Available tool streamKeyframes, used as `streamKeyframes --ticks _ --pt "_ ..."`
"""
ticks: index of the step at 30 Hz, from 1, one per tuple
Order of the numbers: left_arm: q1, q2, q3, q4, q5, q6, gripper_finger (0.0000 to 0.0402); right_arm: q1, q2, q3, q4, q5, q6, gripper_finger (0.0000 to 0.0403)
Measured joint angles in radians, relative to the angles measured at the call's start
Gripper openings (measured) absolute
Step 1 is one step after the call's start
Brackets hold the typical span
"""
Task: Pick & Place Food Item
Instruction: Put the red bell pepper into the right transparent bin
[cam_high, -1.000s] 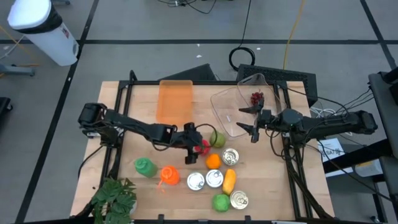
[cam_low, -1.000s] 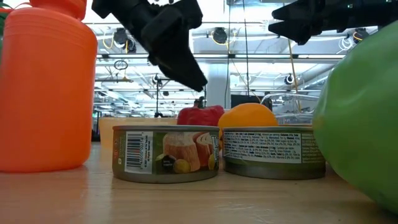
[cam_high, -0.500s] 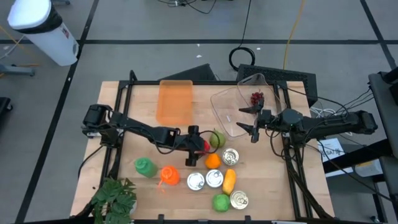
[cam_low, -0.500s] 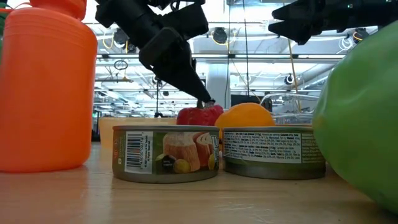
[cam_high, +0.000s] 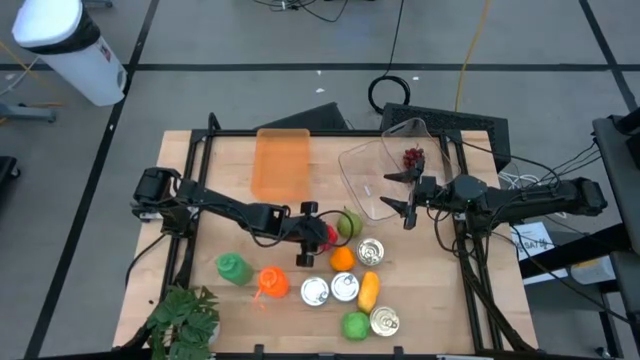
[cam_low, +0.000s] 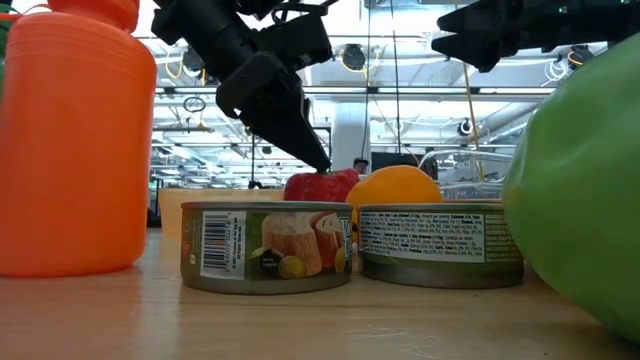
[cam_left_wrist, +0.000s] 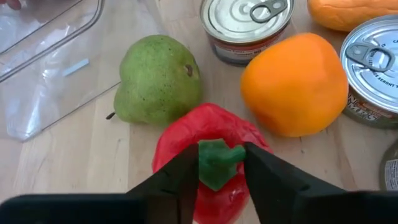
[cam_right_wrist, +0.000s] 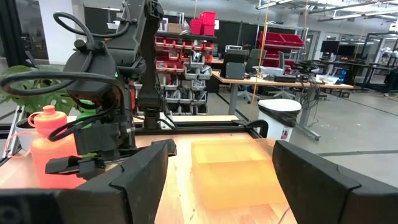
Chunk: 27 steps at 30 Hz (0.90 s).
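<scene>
A: Off-task items for your record?

B: You have an orange tray (cam_high: 281, 163) lying flat at the far side, and a white bin (cam_high: 68, 48) on the floor beyond the table. Near edge: a plant (cam_high: 185, 322), then a green bottle (cam_high: 233, 267) and an orange bottle (cam_high: 271, 283) side by side.

A: Cans?

B: You'll count four. Two (cam_high: 315, 291) (cam_high: 345, 287) touch; one (cam_high: 371, 251) stands beside an orange (cam_high: 343, 258); one (cam_high: 385, 321) stands beside a green fruit (cam_high: 355, 325). A pear (cam_high: 350, 224) lies behind the orange.

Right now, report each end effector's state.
Left end effector: closed on the red pepper's green stem.
Right end effector: open, holding nothing.
</scene>
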<state>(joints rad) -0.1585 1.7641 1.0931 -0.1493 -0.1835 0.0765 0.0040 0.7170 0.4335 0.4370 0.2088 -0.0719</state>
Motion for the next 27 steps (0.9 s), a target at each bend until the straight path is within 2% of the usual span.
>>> streamKeyframes --ticks 8,14,23,27 --pt "0.009 0.0 0.0 -0.002 -0.001 -0.001 0.0087 0.0 0.0 0.0 0.0 0.0 0.0 0.0274" --pt "0.014 -0.017 0.001 -0.012 -0.008 0.042 0.0019 0.0 0.0 0.0 0.0 -0.001 0.007 0.0274" --pt "0.013 -0.206 0.001 -0.032 -0.106 0.103 0.0018 0.0 0.002 0.0 0.0 -0.001 0.007 0.0274" --pt "0.025 -0.304 0.001 -0.016 -0.127 0.153 0.0016 0.0 0.04 0.0 0.019 -0.002 0.012 0.0275"
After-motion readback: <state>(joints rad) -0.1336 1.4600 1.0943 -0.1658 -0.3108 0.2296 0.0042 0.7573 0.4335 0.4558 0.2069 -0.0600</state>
